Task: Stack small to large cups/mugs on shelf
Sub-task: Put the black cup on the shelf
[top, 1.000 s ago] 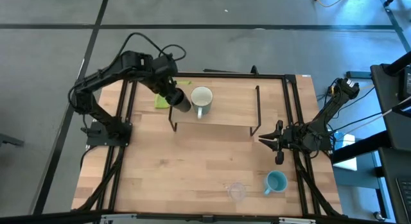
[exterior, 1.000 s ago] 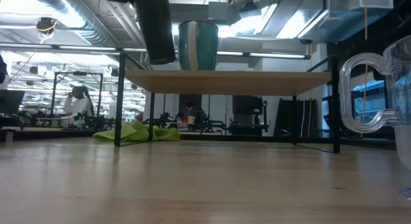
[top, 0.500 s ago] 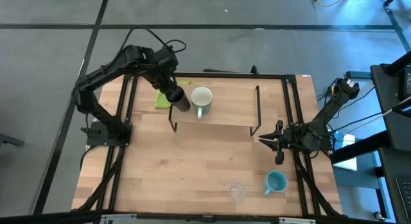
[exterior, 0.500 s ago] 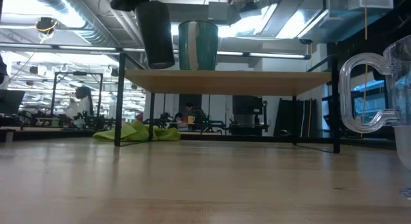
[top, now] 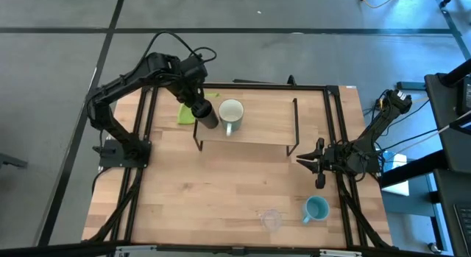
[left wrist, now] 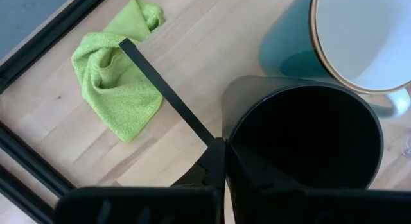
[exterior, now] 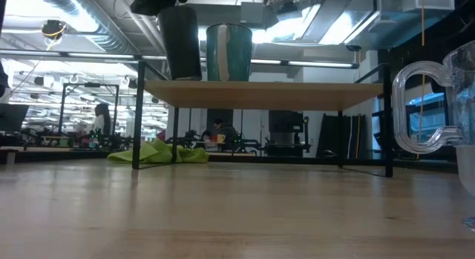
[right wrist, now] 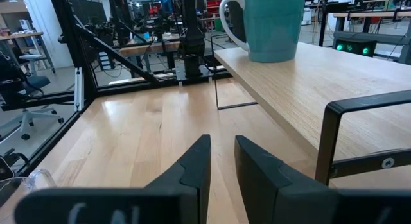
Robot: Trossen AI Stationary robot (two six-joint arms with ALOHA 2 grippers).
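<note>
High view: the left gripper [top: 202,110] holds the black cup [top: 207,117] over the shelf [top: 257,132], just beside the white mug [top: 231,114]; it could knock that mug.

Low view: the cup's base looks barely clear of the board's top.

Left wrist view: fingers [left wrist: 215,161] pinch the rim.

Right wrist view: the right gripper [right wrist: 221,161] waits, fingers narrowly apart, empty.

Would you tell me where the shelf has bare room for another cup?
The shelf is bare from the white mug to its right end. Its left end is crowded: the left gripper holds the black cup beside that mug.
</note>
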